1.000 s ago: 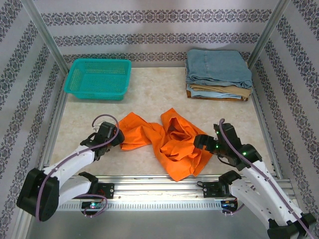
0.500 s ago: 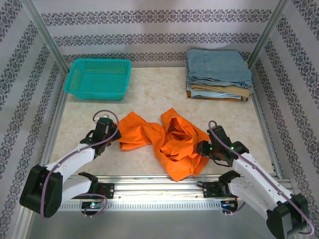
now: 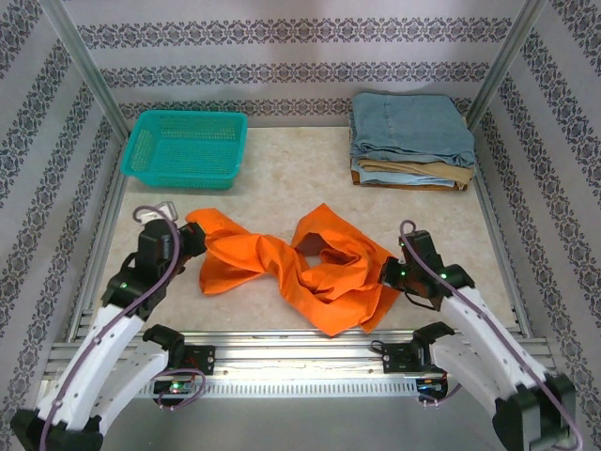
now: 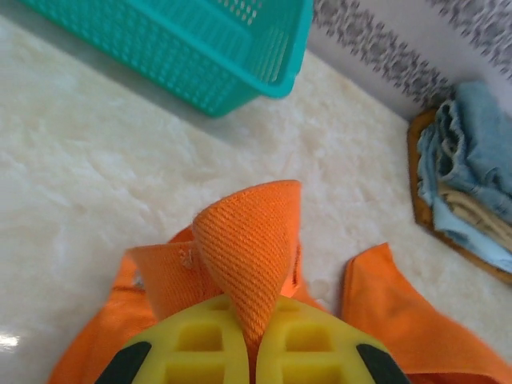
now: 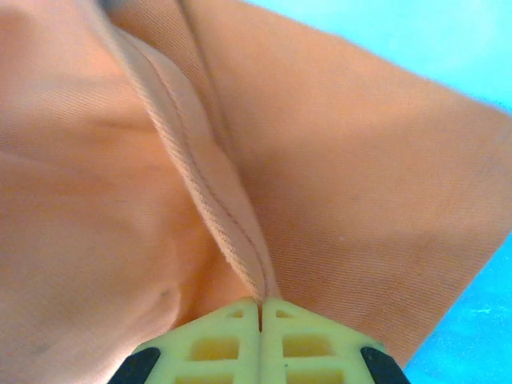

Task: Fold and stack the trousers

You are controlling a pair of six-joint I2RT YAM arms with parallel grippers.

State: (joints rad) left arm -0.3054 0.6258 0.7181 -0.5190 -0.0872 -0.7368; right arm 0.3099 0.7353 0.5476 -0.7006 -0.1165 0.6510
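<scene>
Overhead view: orange trousers [image 3: 291, 268] lie crumpled and drawn out across the near middle of the table [image 3: 291, 169], between the two arms; left gripper [image 3: 191, 237] sits at the cloth's left end and right gripper [image 3: 383, 273] at its right edge, both touching the fabric; teal basket [image 3: 178, 177] stands at the far left, well apart from the cloth; at the far right a folded denim pair [image 3: 413, 127] rests on a tan pair [image 3: 413, 172].

Left wrist view: left gripper [image 4: 251, 340] has its yellow fingers [image 4: 200, 348] pressed together on a fold of the orange trousers [image 4: 244, 240], which rises in a peak from between them (weave plainly visible); more orange cloth spreads low on either side; teal basket [image 4: 184, 48] beyond at upper left; denim pair [image 4: 480, 136] over tan pair [image 4: 472, 212] at the right edge.

Right wrist view: right gripper [image 5: 260, 310] has its fingers [image 5: 208, 344] clenched on a stitched seam ridge of the orange trousers [image 5: 120, 160]; the fabric sits very close to the lens; a bluish-tinted surface shows at the upper right and lower right corners.
</scene>
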